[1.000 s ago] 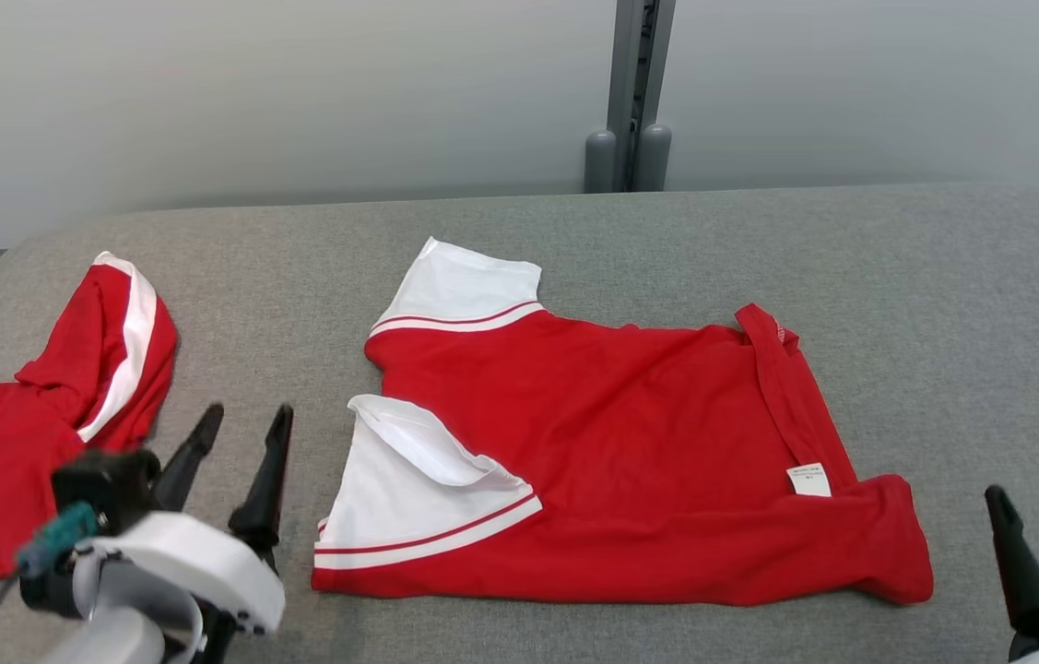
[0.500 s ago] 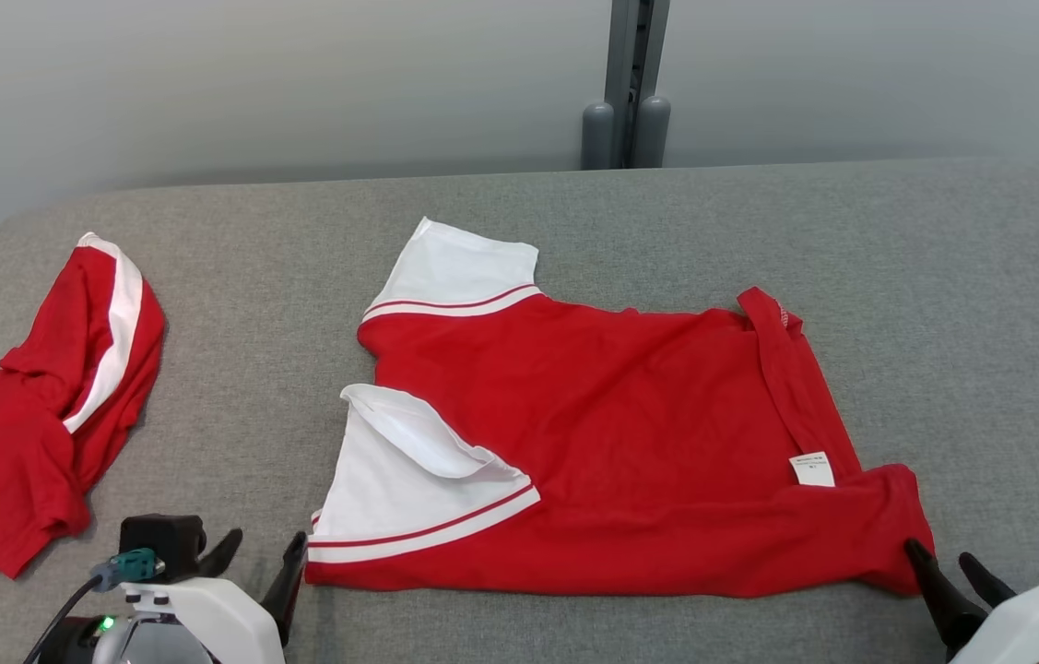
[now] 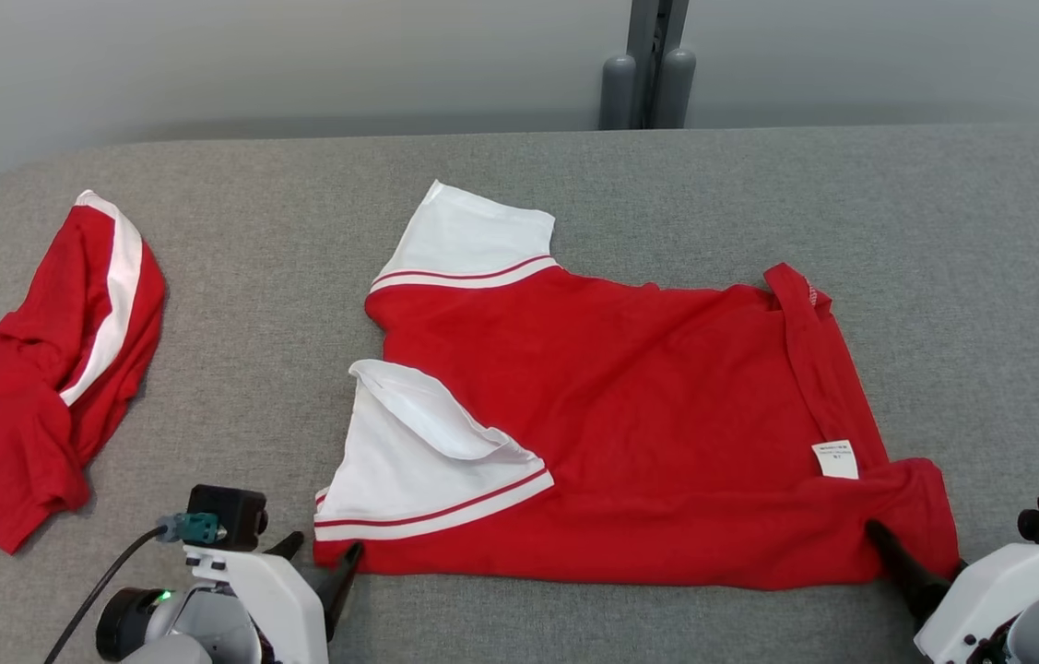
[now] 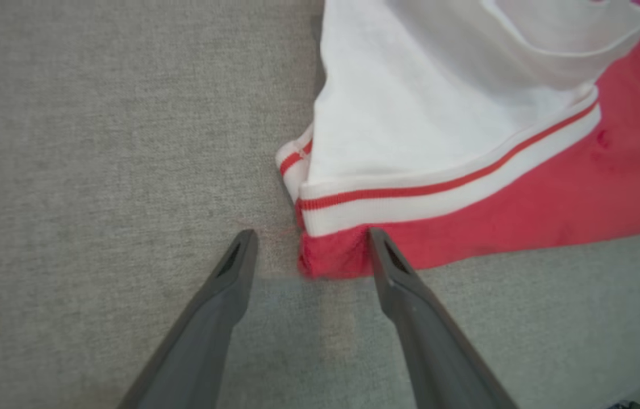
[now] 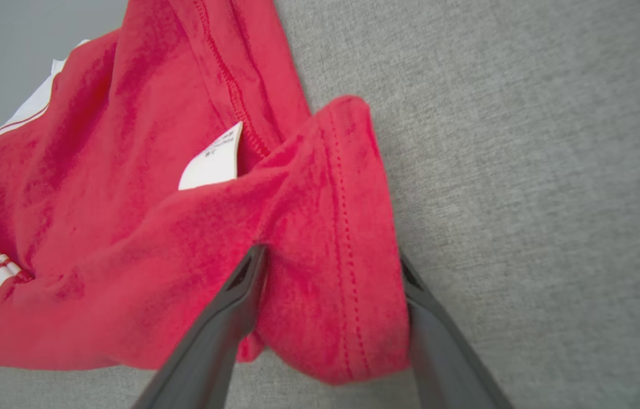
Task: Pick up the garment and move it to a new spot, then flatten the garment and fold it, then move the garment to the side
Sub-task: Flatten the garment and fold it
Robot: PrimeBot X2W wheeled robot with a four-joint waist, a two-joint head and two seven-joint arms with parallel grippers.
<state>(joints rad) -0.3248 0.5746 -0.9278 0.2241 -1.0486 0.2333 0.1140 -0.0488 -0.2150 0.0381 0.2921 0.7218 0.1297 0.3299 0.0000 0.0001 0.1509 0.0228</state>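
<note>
Item: red T-shirt (image 3: 630,397) (image 4: 524,216) (image 5: 126,199) with white, red-striped sleeves, spread mostly flat on the grey surface (image 3: 943,231), lying between the two end effectors and reaching away ahead of both, its white label (image 3: 835,459) (image 5: 212,162) just ahead of the right one. Left end effector (image 3: 321,553) (image 4: 309,238): jaws apart, holding nothing, straddling the shirt's near sleeve-side corner, one finger at the red hem, the other on bare surface. Right end effector (image 3: 906,553) (image 5: 331,261): jaws spread wide, gripping nothing, the rumpled hem corner lying between its fingers; a second red-and-white garment (image 3: 30,397) lies crumpled well off to the outer side of the left end effector.
</note>
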